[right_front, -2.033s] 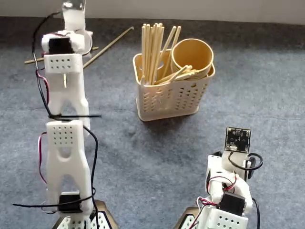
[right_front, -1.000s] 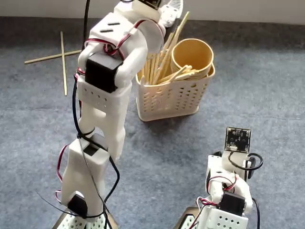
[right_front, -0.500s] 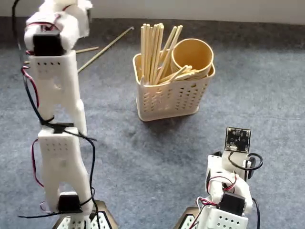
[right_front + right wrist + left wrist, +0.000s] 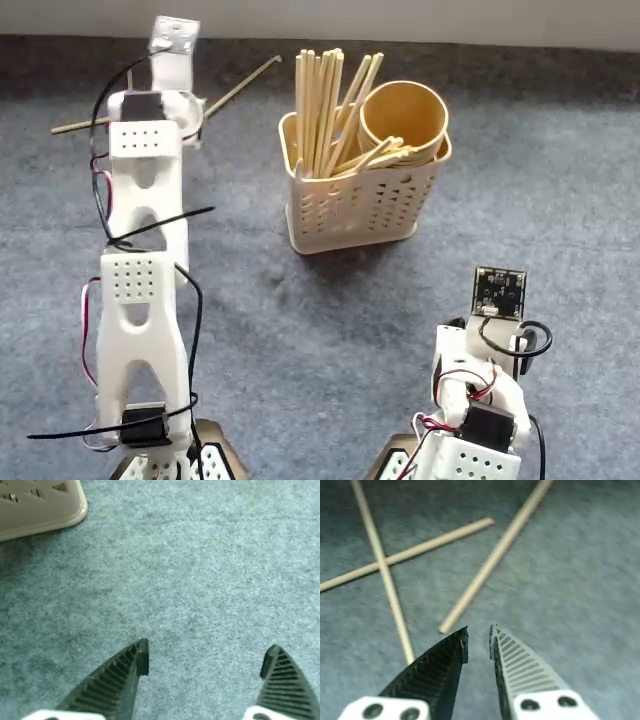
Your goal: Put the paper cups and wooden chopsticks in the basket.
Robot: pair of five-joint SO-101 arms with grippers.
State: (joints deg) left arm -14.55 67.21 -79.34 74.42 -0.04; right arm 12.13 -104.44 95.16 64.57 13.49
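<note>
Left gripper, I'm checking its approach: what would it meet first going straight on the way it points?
Likely the near end of the wooden chopstick just ahead of the left gripper, though with depth unclear it may touch the carpet first.

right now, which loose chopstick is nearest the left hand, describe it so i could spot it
Start at the basket and look to the carpet on the left arm's side, where three loose chopsticks lie. It is the chopstick whose end sits just ahead of the left hand; unlike the crossed pair beside it, it crosses nothing.
</note>
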